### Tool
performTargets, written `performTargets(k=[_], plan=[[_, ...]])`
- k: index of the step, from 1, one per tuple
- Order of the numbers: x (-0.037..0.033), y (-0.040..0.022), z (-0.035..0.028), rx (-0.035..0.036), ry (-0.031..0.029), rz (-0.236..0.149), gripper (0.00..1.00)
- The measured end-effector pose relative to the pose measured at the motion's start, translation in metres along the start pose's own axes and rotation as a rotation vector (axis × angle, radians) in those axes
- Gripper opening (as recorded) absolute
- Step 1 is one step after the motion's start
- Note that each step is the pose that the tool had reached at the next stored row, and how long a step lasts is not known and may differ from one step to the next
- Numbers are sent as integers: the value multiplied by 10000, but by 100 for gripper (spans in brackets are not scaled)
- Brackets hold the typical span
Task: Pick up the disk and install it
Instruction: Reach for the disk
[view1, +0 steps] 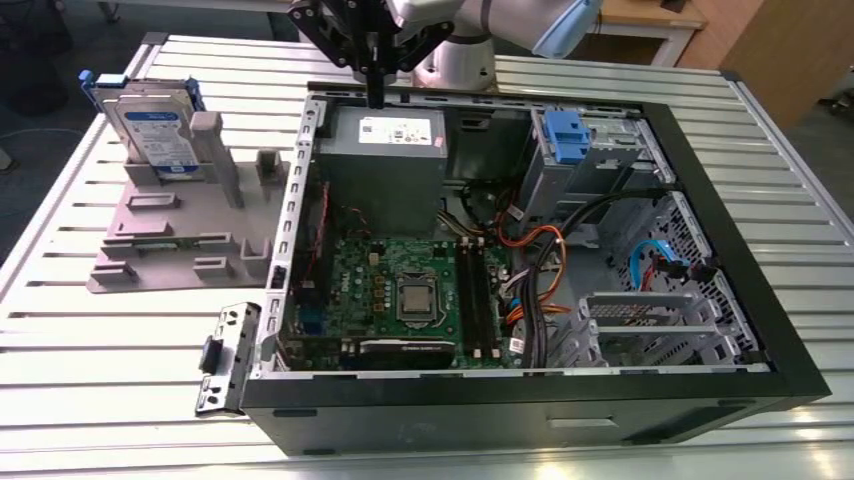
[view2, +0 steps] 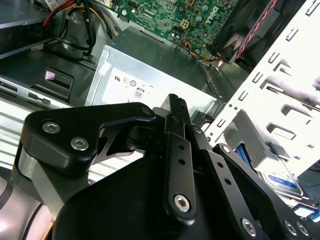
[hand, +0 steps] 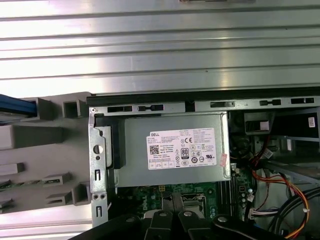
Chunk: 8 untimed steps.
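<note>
Slatted metal table (view1: 107, 335), disk (view1: 150, 130) upright in grey stand (view1: 167, 235)

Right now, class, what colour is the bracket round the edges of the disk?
Blue; the bracket on the disk shows best in the exterior view.

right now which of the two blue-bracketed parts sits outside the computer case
The disk, standing in the grey stand at the exterior view's left; the other blue bracket is mounted inside the case, in its drive bay.
</note>
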<state>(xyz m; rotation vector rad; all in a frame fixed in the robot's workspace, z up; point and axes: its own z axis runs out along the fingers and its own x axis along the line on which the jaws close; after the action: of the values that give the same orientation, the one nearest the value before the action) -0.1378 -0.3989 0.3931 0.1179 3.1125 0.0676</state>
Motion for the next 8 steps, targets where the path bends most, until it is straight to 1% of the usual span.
performTargets(k=[8], plan=[[17, -1, 0, 1, 0, 0, 10]])
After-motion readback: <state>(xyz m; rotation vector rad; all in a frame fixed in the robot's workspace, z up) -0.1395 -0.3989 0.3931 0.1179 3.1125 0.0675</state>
